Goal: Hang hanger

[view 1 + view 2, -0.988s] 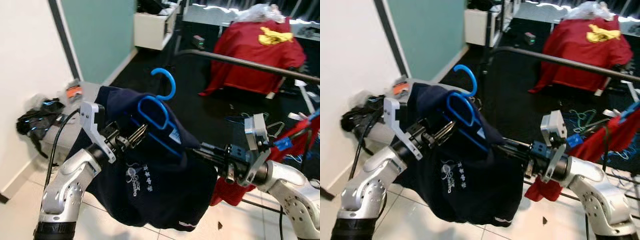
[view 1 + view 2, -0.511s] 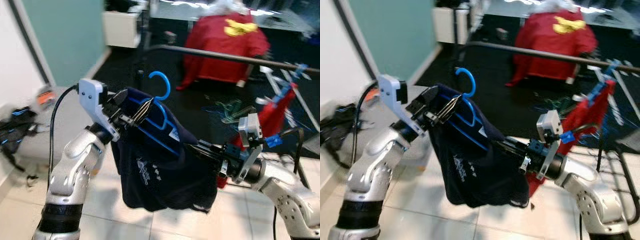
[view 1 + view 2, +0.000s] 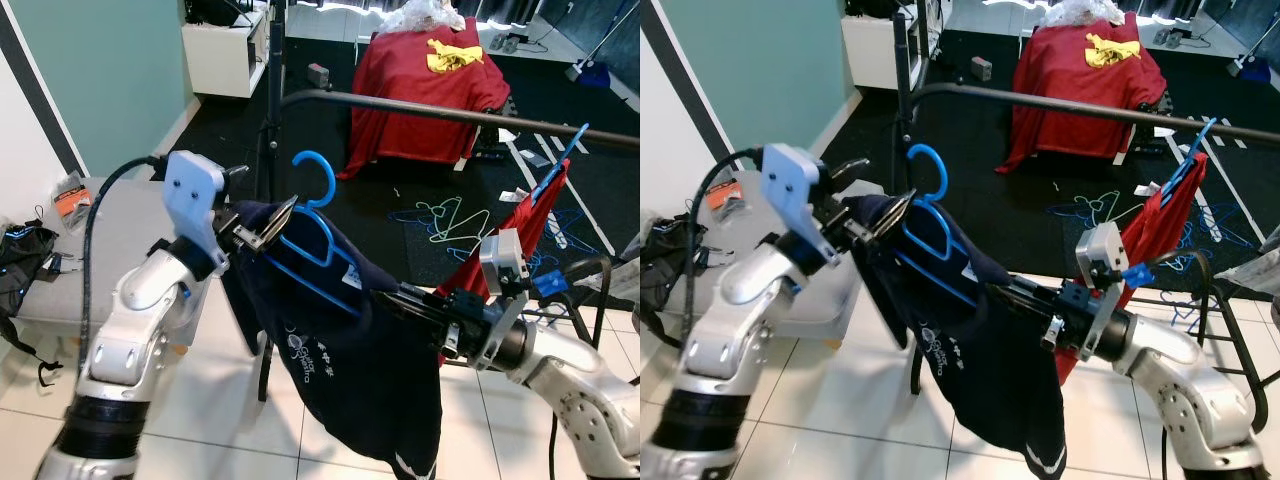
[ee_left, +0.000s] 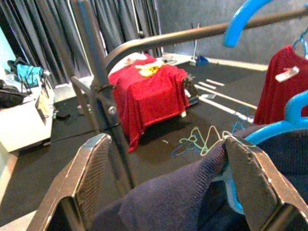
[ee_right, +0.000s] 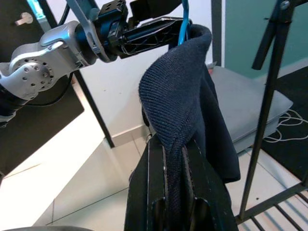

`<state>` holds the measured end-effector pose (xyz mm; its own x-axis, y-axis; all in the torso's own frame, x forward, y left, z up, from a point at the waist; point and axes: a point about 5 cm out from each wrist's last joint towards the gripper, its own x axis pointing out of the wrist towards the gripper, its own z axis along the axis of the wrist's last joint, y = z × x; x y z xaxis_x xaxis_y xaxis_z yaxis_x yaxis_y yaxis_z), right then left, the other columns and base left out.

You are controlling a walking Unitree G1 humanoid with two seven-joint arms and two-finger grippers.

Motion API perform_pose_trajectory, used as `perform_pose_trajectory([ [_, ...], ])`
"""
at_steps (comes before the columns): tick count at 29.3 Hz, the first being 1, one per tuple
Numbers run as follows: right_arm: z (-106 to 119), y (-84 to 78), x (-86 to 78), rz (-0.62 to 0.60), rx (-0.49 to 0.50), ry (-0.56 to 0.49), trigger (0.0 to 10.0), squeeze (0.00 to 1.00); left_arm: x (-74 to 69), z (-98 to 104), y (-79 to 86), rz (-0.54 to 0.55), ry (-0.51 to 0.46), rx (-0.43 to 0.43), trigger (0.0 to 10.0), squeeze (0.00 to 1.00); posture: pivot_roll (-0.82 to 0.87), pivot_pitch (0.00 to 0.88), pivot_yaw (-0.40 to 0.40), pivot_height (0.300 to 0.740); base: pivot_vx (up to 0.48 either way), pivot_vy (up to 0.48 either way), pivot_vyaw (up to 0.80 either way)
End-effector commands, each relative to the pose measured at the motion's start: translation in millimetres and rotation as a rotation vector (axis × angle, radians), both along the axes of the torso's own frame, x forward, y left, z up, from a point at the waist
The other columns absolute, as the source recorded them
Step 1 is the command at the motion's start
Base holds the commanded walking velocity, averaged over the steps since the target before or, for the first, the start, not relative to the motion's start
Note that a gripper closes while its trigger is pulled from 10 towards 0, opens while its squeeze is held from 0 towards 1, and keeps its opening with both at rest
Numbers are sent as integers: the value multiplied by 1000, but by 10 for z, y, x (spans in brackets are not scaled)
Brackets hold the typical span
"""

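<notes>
Blue plastic hanger [image 3: 318,225] with a dark navy garment [image 3: 350,360] draped over it is held up between both arms, in front of a dark metal clothes rail [image 3: 460,112] and not on it; the hook points upward, below and nearer than the bar. Left gripper [image 3: 268,222] sits at the hanger's upper left shoulder; in the left wrist view its two fingers [image 4: 89,168] stand apart with navy fabric and a bit of blue hanger bunched between them, so it looks partly open around the cloth, and whether the pads press it cannot be told. Right gripper [image 5: 175,159] is clamped narrow on a fold of the navy garment at the hanger's lower right end, fabric squeezed between the two black fingers [image 5: 156,168]. The garment hangs down below both grippers, white print on the front, hem near the tile floor [image 3: 200,440]. The rail's upright post [image 3: 273,70] stands just behind the left gripper. A red shirt [image 3: 425,80] with a yellow patch is draped over something beyond the rail; another red garment [image 3: 520,225] hangs on a blue hanger at right. Loose hangers [image 3: 440,215] lie on the dark floor. A grey padded bench stands at left, with a black bag [image 3: 20,260] by the wall.
</notes>
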<state>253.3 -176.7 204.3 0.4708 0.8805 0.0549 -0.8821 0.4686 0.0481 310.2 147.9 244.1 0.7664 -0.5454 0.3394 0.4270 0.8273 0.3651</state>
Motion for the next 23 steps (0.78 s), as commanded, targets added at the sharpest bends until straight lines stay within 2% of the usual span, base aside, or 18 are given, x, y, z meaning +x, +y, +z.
perform_pose_trajectory([
  [1,139,11,-58,50,30,-57,0,0,-17,-104,-9,-9,15,75,10000,0,29,150,-48,740,0,0,0],
  [9,252,-58,-92,60,24,-82,0,0,-71,-260,40,-3,42,152,10000,0,27,156,-48,740,0,0,0],
  [23,313,-92,-82,49,15,-100,0,0,-23,-356,130,97,70,182,10000,0,27,159,-49,740,0,0,0],
])
